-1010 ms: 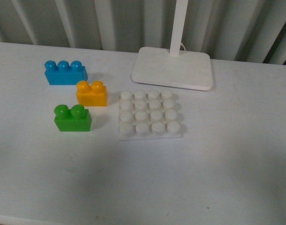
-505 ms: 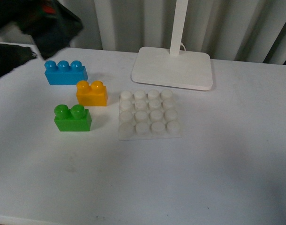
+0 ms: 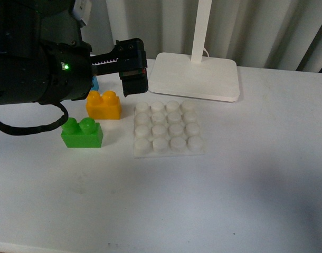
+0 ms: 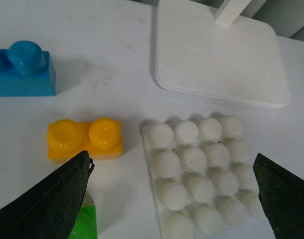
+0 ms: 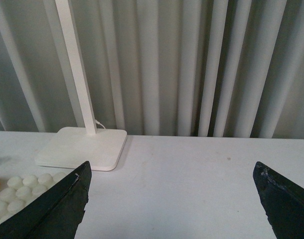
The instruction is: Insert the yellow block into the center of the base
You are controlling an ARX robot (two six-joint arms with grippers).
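Left arm (image 3: 34,58): you have brought it in from the far left corner. Half a second ago it was only a blur there, and now it fills the upper left of the front view.
Left gripper (image 4: 173,199): the fingers are spread wide with nothing between them. It hangs above the table (image 3: 229,200), and the wrist view looks down on the yellow block and the base.
Yellow block (image 3: 103,105): it sits where it did before, studs up on the table just left of the base. It is not gripped and not on the base.
Base (image 3: 169,129): unmoved and flat in front of the lamp foot (image 3: 195,76), with all its studs bare.
Green brick (image 3: 82,133): unchanged, on the near side of the yellow block.
Blue brick (image 4: 22,69): the arm now covers nearly all of it in the front view. You see it clearly only from the left wrist, beyond the yellow block.
Right gripper (image 5: 172,199): the fingers are parted and empty. It is out of the front view, and its camera looks across the table towards the lamp foot and the curtain.
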